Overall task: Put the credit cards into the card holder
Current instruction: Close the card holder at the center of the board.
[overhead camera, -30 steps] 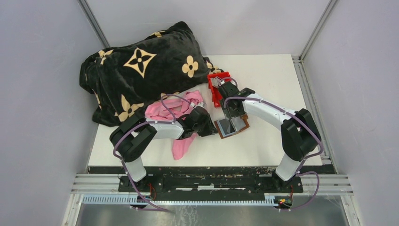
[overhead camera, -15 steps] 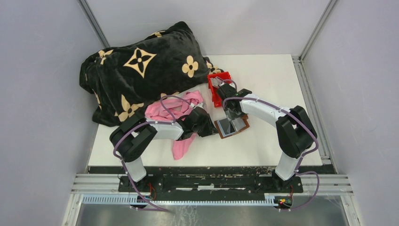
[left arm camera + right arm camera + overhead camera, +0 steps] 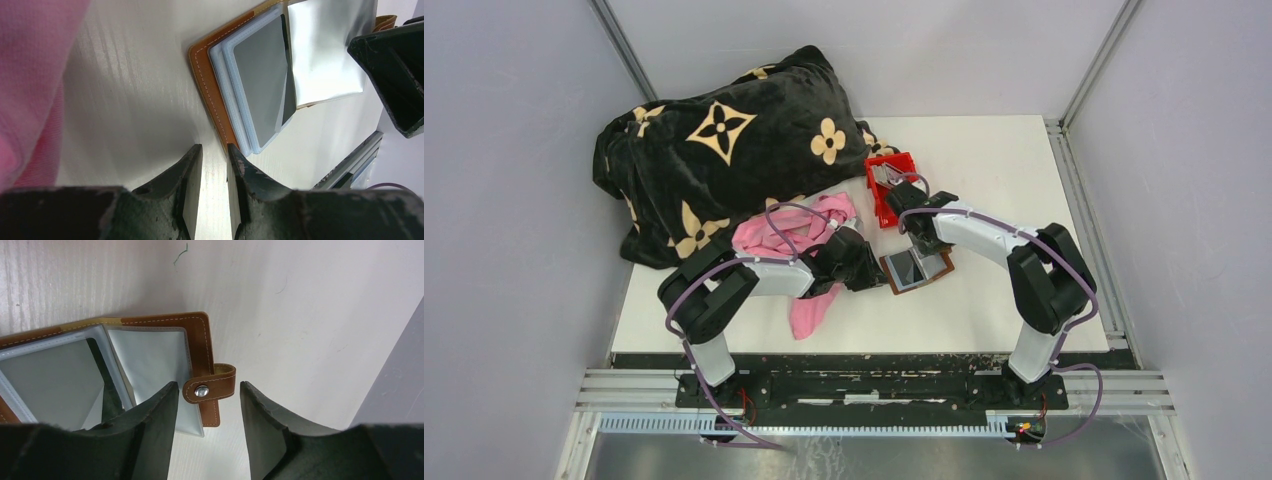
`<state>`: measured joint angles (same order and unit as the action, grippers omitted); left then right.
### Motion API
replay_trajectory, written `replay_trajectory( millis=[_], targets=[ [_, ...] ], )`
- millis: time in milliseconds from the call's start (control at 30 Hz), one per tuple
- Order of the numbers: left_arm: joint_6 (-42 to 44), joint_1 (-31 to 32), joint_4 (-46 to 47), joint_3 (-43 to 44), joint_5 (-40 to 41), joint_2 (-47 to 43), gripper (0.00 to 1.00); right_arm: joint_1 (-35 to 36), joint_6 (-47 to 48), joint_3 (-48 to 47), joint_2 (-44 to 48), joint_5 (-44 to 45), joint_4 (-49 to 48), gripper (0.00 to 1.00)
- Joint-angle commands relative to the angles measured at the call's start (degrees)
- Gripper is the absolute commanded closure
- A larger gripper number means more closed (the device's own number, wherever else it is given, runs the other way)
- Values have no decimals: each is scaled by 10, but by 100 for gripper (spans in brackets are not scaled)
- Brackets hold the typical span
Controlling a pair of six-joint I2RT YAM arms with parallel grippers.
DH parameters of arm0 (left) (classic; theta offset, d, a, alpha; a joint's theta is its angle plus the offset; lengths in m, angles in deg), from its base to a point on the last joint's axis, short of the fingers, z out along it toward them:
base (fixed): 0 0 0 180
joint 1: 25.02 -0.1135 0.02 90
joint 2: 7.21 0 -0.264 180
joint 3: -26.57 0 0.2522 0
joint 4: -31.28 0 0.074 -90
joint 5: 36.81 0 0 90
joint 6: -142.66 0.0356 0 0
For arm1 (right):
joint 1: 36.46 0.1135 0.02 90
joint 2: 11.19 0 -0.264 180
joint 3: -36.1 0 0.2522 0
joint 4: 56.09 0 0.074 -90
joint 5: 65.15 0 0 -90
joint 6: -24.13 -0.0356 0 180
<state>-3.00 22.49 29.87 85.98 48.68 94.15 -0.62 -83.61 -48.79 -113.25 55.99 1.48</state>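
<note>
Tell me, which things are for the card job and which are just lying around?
For the job:
card holder
grey card in its pocket
red bin with more cards

Just lying about:
black flowered blanket
pink cloth

Card holder (image 3: 197,335) brown stitched leather, glossy plastic inside; blanket (image 3: 724,140) plush

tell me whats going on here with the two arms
The card holder lies open on the table. The left gripper sits at its brown left edge, jaws narrowly apart. The right gripper is over the other side, open, its fingers either side of the snap tab without touching it. A grey card shows in a clear pocket.
</note>
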Motion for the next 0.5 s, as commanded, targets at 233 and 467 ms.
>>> replay_trajectory(
  millis=[233, 467],
  targets=[
    [11, 5, -93, -50, 43, 11, 64, -17, -2, -2, 1, 20, -9, 59],
    [13, 1, -93, -65, 70, -17, 62, -27, -3, -2, -1, -1, -12, 77]
  ],
)
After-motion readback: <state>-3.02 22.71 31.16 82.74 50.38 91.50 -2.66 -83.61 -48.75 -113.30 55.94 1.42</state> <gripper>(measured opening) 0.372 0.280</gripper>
